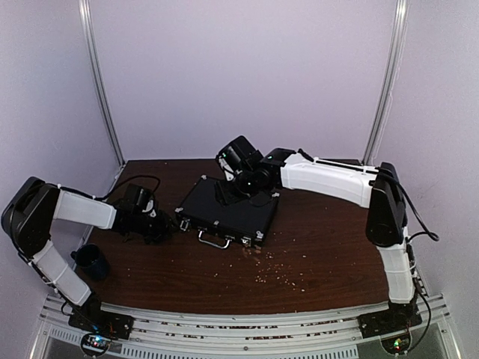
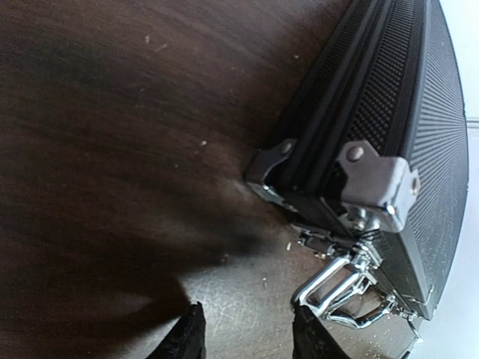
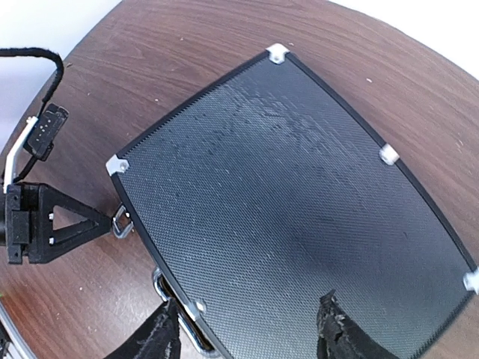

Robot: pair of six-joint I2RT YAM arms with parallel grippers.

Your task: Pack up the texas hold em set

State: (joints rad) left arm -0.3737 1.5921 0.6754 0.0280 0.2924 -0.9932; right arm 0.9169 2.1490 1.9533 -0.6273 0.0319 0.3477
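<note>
I see the case (image 3: 292,217) closed and lying flat mid-table (image 1: 322,247) on dark wood grain. It has a black ribbed shell, silver corner caps (image 2: 378,183) and a chrome handle (image 2: 329,288). Its contents are hidden. The left gripper (image 2: 245,335) is beside its corner, fingers apart and empty. The right gripper (image 3: 251,336) hovers over the lid, fingers apart and empty.

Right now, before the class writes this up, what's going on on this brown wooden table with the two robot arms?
The black rectangular case with silver corners lies on the table with its lid down; no chips or cards show. The right gripper hangs open over the lid. The left gripper, also open and holding nothing, is low beside the case's left corner. A dark blue mug stands apart near the table's left edge.
</note>
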